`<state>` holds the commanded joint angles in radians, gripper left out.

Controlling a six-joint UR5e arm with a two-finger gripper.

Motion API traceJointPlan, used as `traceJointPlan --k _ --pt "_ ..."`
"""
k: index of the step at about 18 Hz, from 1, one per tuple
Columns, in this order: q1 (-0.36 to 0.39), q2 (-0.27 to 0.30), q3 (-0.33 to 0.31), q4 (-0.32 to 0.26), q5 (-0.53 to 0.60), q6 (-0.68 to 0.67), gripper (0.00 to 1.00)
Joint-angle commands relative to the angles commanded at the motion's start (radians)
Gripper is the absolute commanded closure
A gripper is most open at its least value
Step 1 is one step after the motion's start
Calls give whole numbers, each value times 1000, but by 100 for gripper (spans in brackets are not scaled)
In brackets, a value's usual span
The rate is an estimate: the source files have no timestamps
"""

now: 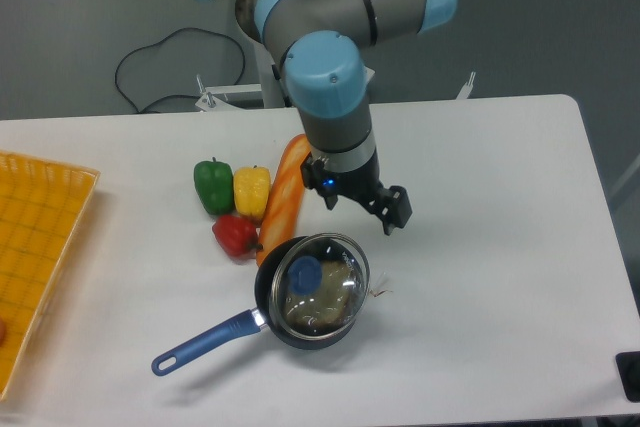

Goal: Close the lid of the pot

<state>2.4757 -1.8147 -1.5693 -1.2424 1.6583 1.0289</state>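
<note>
The black pot (268, 309) with its long blue handle (201, 342) stands near the table's front, handle pointing front-left. The clear glass lid (335, 287) with its blue knob (305, 272) lies on top of the pot and looks slightly tilted on the rim. My gripper (365, 205) hangs above and just behind-right of the pot, apart from the lid. It is open and holds nothing between its black fingers (399, 211).
A green pepper (212, 185), a yellow pepper (251, 188) and a red pepper (234, 235) sit left of the pot, beside a long orange bread-like piece (285, 187). A yellow basket (40, 237) lies at the left edge. A dark object (630, 374) sits at the front-right corner.
</note>
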Motion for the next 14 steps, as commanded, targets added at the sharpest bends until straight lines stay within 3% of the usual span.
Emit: traceJointPlan --k 6,14 --pt "49 26 21 -104 -32 227 0" --pt "83 38 21 -124 -32 252 0"
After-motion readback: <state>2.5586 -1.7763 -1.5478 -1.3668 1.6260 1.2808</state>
